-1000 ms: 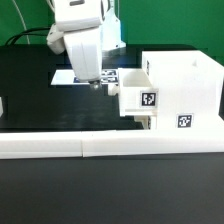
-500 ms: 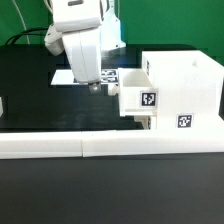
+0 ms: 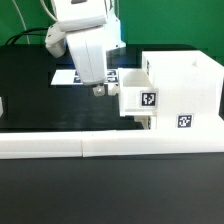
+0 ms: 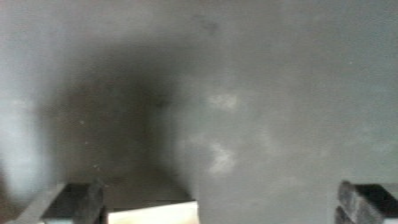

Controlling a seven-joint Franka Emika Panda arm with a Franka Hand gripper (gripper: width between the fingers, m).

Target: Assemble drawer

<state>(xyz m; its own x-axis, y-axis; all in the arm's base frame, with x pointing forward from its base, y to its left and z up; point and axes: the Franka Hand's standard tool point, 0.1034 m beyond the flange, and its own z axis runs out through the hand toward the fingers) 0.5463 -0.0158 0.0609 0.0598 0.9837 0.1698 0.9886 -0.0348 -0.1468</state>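
**Tray half seated in the case**

While the drawer case (image 3: 180, 95) stands at the exterior view's right with one tray (image 3: 137, 97) protruding, we judge seating is underway. Our tool (image 3: 98, 89), fingers apart and empty, hangs above the counter (image 3: 40, 100) beside it; next, a push.

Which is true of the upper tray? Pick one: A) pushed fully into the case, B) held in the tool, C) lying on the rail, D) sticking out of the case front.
D: the tray juts out of the case, with the tool beside it, holding nothing.
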